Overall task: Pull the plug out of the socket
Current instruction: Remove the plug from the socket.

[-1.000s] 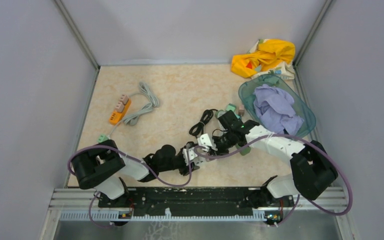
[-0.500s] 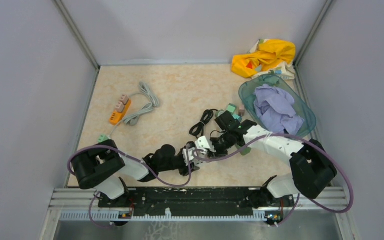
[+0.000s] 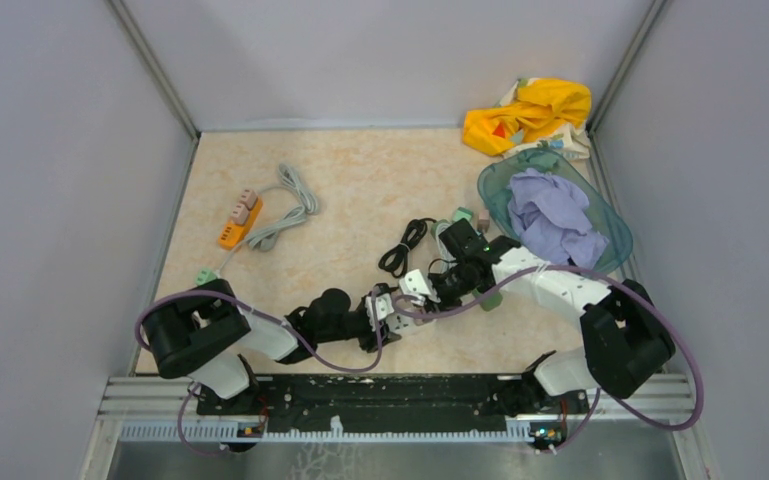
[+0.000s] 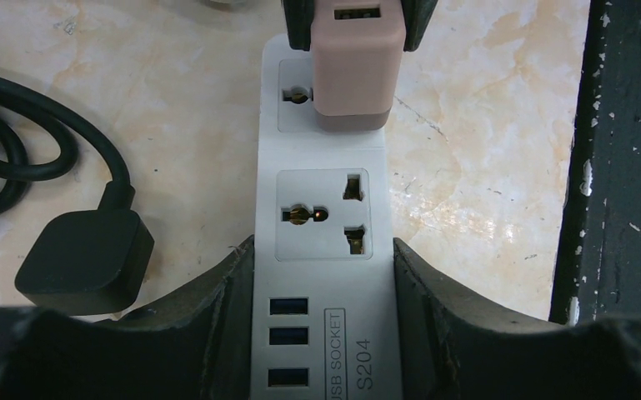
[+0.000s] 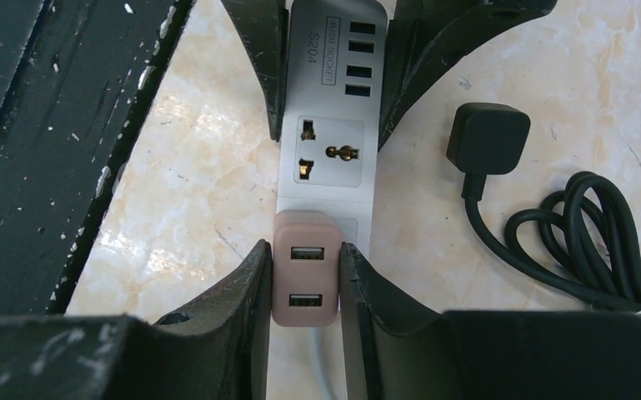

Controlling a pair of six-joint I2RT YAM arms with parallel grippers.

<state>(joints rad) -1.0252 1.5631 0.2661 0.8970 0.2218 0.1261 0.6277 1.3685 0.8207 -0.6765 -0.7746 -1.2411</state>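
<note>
**Plug not out yet, both grippers on**

Beige marble-look tabletop (image 3: 360,180), plain grey walls (image 3: 380,60) on three sides, scuffed black rail (image 3: 380,395) along the near edge. White power strip (image 4: 325,167) lies flat near centre, close to the rail. Left gripper (image 4: 323,271) pinches its sides. Right gripper (image 5: 304,271) is clamped on the pink plug (image 4: 350,75), which is seated in the strip's end socket. Coiled black cable (image 5: 583,233) lies beside it, teal basket (image 3: 492,195) far right

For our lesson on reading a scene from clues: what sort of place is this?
Probably a robot test cell: plain grey panels wall in a tabletop, two arms are bolted to a rail, and household props like an orange power strip lie about.
</note>
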